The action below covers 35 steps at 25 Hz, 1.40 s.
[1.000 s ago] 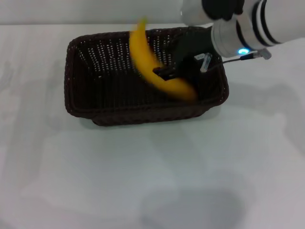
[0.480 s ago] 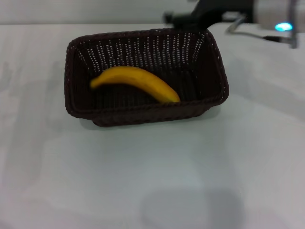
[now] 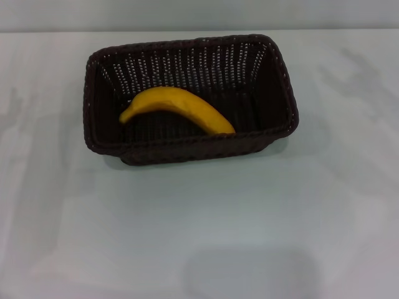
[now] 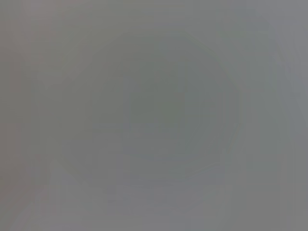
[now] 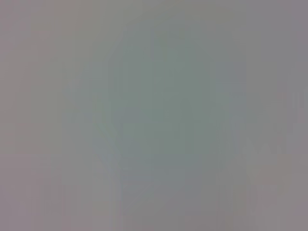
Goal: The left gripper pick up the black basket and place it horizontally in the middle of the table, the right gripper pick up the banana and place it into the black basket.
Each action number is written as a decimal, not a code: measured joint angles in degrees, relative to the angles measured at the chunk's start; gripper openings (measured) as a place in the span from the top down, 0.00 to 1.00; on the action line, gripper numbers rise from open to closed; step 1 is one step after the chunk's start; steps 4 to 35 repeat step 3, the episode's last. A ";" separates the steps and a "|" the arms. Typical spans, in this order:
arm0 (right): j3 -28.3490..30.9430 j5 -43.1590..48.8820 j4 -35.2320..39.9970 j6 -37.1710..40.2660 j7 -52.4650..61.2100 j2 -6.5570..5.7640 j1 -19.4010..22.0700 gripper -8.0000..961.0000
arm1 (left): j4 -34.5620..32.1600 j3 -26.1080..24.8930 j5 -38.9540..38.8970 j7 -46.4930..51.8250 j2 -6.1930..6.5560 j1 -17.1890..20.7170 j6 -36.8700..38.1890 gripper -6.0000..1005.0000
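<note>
Task is looking finished: banana (image 3: 177, 108) is lying inside the basket (image 3: 279, 87), stem toward 9 o'clock, tip toward 4. Basket is sitting lengthwise mid-counter (image 3: 199, 218), toward 12. Neither gripper is showing; wrist views are blank, probably just counter, so whether they're open or closed can't be told, though neither is holding banana or basket. Next move: likely none. Banana is looking ripe, unbruised.

You are looking at a plain test place, like a lab. All you can see is a big white table (image 3: 249, 237) with a pale wall behind it. Nothing homey stands around it anywhere.
</note>
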<state>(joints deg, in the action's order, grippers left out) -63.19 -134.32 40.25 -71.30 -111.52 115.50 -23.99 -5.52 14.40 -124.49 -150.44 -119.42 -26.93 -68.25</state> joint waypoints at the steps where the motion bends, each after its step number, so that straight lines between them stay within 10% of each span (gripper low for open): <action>1: 1.64 -0.93 -3.73 -0.56 -6.72 0.06 0.08 0.09 | 0.24 0.00 -0.01 -0.09 -0.01 0.07 -0.34 0.12; 3: 4.36 -3.08 -12.11 0.38 -21.79 0.15 -0.07 0.09 | 0.94 -0.03 0.01 -0.25 -0.05 0.57 -1.55 0.12; 35: 4.36 -3.08 -12.11 0.38 -21.79 0.15 -0.07 0.09 | 0.94 -0.03 0.01 -0.25 -0.05 0.57 -1.55 0.12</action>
